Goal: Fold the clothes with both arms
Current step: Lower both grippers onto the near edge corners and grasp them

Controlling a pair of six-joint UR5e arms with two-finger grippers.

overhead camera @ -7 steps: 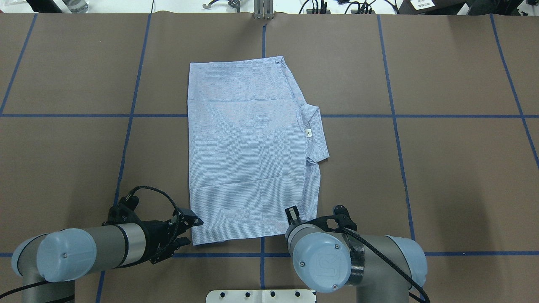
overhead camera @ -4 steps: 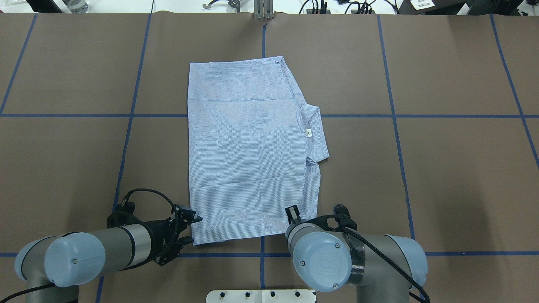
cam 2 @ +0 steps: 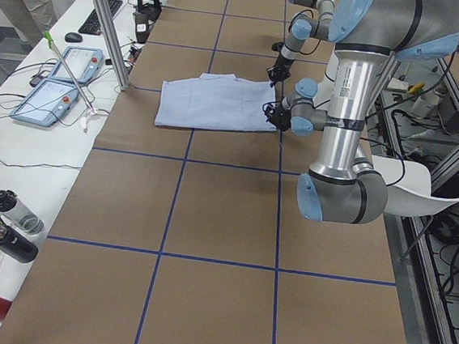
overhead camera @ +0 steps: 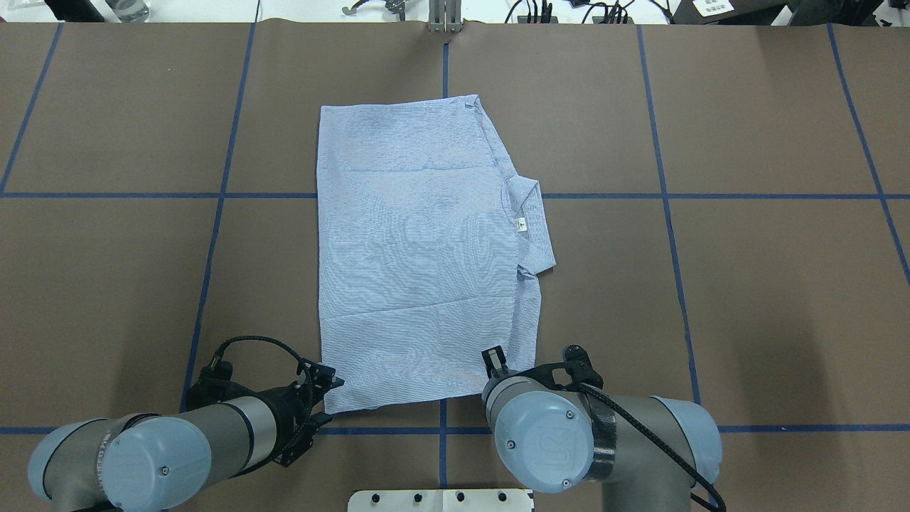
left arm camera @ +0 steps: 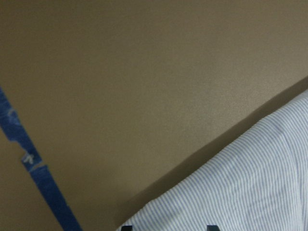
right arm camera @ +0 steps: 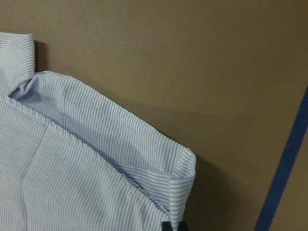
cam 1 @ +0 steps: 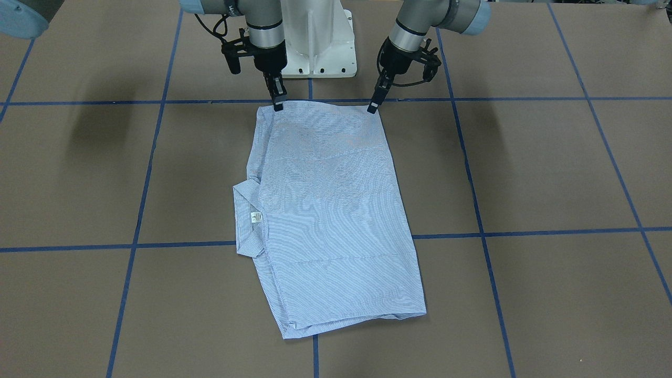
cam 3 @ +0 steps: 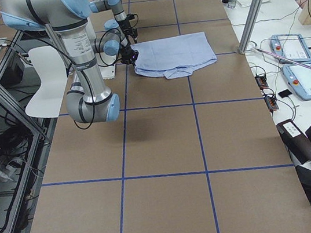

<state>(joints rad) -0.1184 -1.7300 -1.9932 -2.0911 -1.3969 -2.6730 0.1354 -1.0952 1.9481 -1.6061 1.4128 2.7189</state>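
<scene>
- The shirt (overhead camera: 419, 249) lies flat on the counter (overhead camera: 746, 299), folded to a rectangle. Its long axis runs near to far from the robot, with the collar (overhead camera: 530, 224) sticking out on the right.
- The left gripper (cam 1: 373, 107) sits at the near-left corner, jaws released and straddling the edge.
- The right gripper (cam 1: 277, 104) meets the near-right corner. Its jaws seem clenched on the cloth, though the view is tight.
- Each arm is nearest its own corner.
</scene>
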